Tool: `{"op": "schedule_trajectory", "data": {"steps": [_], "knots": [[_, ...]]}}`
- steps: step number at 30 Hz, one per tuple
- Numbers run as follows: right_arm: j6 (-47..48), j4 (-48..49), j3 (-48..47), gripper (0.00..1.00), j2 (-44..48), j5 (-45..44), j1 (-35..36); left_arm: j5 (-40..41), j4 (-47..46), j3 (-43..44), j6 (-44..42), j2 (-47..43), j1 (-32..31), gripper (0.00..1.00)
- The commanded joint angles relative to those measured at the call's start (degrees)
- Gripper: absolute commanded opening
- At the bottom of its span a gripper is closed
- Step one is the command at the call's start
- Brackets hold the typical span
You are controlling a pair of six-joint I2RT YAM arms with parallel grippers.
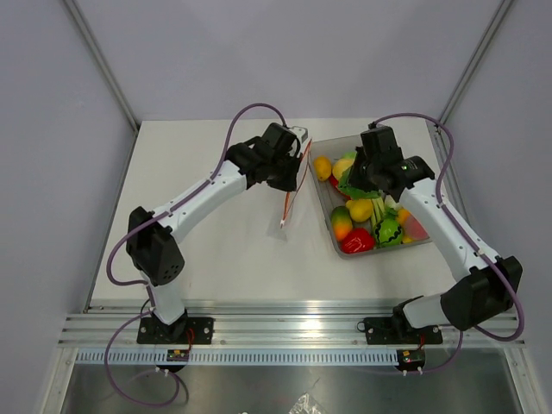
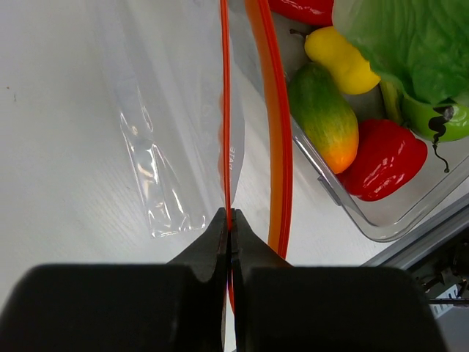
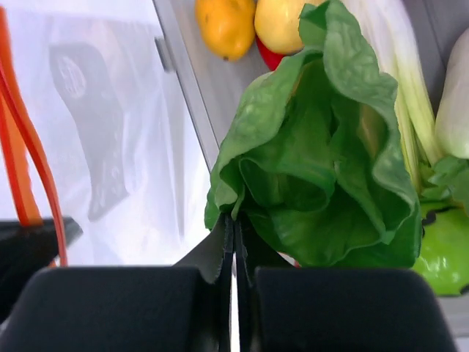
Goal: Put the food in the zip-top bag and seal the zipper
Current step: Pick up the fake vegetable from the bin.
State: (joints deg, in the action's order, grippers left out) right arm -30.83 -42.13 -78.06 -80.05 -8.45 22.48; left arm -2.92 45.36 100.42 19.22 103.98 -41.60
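My left gripper (image 2: 229,216) (image 1: 291,164) is shut on one lip of the red-orange zipper (image 2: 226,110), holding the clear zip-top bag (image 2: 161,147) (image 1: 293,194) up beside the tub. The zipper's other lip (image 2: 277,147) bows away, so the mouth gapes. My right gripper (image 3: 234,224) (image 1: 357,183) is over the tub, shut on the edge of a green leafy vegetable (image 3: 322,169) (image 1: 352,185). More food lies in the tub: an orange (image 3: 226,26), a yellow pear (image 2: 341,59), a green-orange mango (image 2: 326,117) and a red pepper (image 2: 385,158).
The grey translucent tub (image 1: 326,216) (image 2: 381,231) stands right of the bag, close to the table's right edge. A metal rail (image 1: 285,328) runs along the near edge with both arm bases on it. Walls close in the table behind and at the sides.
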Motion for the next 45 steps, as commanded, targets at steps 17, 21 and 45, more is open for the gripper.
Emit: {"op": "schedule_trajectory", "data": {"steps": [17,21,45], "knots": [[7.11,-2.09,-23.44,0.77,-26.36,19.37,-12.28,0.19,-1.33,-2.25,-1.29,-4.14,0.21,0.0],[2.8,-3.22,-28.64,0.84,-28.41,1.99,-12.37,-0.42,-1.24,-1.2,-1.47,-3.26,0.21,0.0],[-23.65,23.14,26.91,0.99,13.7,-13.41,1.5,1.51,-0.81,-1.02,-2.61,-2.91,0.65,0.0]]}}
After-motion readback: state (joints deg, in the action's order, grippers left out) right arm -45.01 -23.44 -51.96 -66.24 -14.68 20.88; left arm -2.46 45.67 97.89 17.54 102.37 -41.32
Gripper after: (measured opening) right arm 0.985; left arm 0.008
